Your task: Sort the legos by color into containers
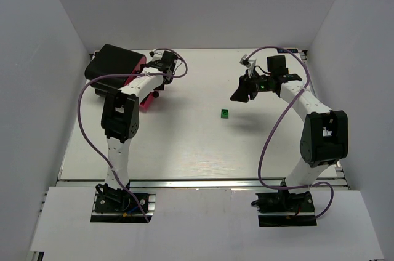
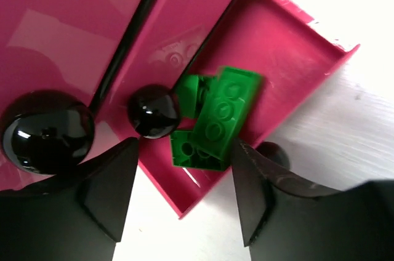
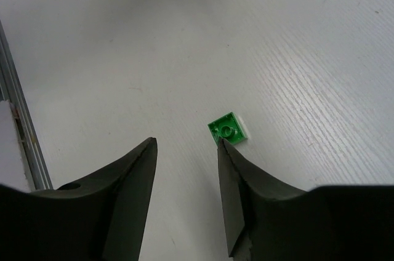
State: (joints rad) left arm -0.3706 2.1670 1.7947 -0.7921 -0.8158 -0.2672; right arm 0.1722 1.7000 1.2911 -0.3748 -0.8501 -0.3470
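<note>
Arm links: white rounded tubes on the left arm [image 1: 119, 150] and right arm [image 1: 300, 102].
Joints: bulky black housings [image 1: 120, 118].
Cables: thin purple cable [image 1: 80, 113] looping beside each arm.
Grippers: left gripper [image 2: 184, 145] and right gripper [image 3: 186, 143], with matte black wedge-shaped fingers [image 3: 126, 193].
Bases: black mounts [image 1: 120, 202].

Bright even light, soft shadows, glossy glare on drawers [image 2: 55, 33], foreground blurred

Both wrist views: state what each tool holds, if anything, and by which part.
Nothing is held. The left tool is open, with green bricks lying in the pink drawer; the right tool is open near a single green brick on the table.
</note>
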